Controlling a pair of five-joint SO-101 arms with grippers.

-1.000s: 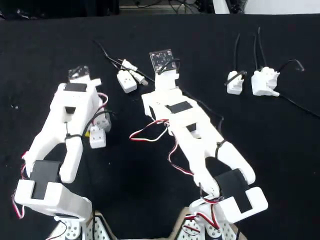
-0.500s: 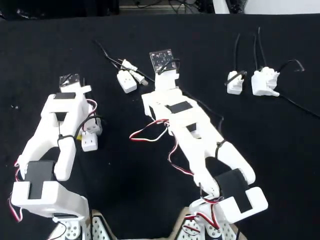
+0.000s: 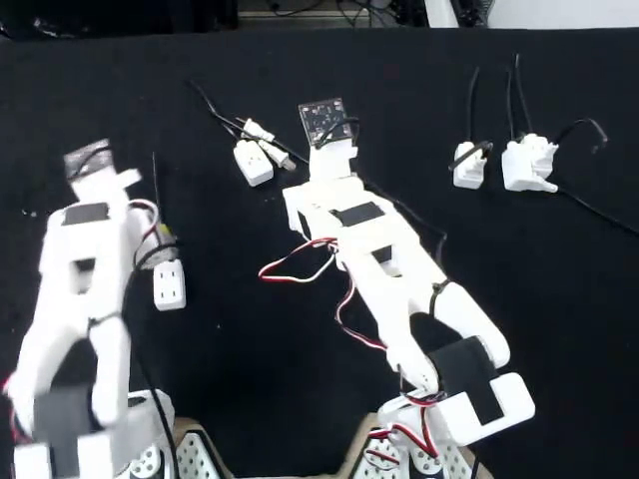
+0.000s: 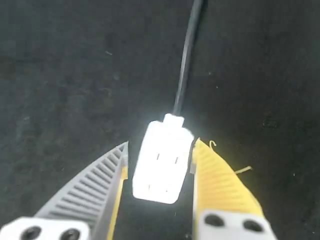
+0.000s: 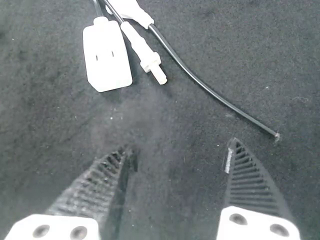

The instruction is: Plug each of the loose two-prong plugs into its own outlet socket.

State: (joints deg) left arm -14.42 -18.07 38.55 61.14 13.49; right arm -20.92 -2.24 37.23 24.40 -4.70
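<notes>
The left gripper (image 4: 161, 150) was part open around a white outlet socket (image 4: 162, 162) — a grey ribbed finger (image 4: 95, 185) and a yellow one (image 4: 220, 185) stood either side of it, not gripping it, with its slotted face turned toward the wrist camera. Its black cord (image 4: 186, 60) ran straight away from the fingertips over the black counter (image 4: 60, 75). In the high view that socket (image 3: 168, 284) sat at the left of the counter, beside the left arm (image 3: 75, 289).

The right gripper (image 5: 178, 146) was released, its fingers spread wide above bare counter and touching nothing. Just ahead of it lay a second socket (image 5: 106, 55), flat with its slots up, and just beside that a white plug (image 5: 145, 55) (its prongs could not be made out). A thin black cable (image 5: 215, 97) ran past — its loose end lay near one fingertip. Well apart, at the right of the high view, a small white connector (image 3: 467, 165) and a bulkier white connector (image 3: 529, 165) lay near each other, each with a black cord.
</notes>
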